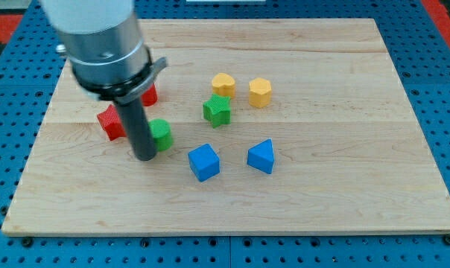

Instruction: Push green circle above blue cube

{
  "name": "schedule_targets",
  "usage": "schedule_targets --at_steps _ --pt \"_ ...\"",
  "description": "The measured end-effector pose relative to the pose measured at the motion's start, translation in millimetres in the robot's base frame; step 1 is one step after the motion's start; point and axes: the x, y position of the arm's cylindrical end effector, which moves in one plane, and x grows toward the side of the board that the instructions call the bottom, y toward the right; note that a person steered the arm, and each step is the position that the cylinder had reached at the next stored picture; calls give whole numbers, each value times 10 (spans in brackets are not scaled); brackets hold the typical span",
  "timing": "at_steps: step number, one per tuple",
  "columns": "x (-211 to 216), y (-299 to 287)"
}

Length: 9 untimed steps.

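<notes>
The green circle (162, 135) lies left of the board's middle, partly hidden by my rod. My tip (145, 156) rests on the board touching the circle's lower left side. The blue cube (204, 162) sits to the right of the circle and a little lower, apart from it.
A blue triangle block (261, 156) lies right of the cube. A green star (217, 110) sits above the cube. A yellow heart (223, 83) and a yellow hexagon (260, 92) lie higher up. Two red blocks (110, 123) (149, 95) sit behind my rod. The wooden board (344, 171) rests on blue pegboard.
</notes>
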Motion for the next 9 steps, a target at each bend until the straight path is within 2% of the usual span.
schedule_targets --at_steps 1,2,4,5,6,7,9 --pt "-12 -335" --pt "-132 -366" --pt "-201 218" --pt "-7 760" --pt "37 576" --pt "-143 42" --pt "-764 251"
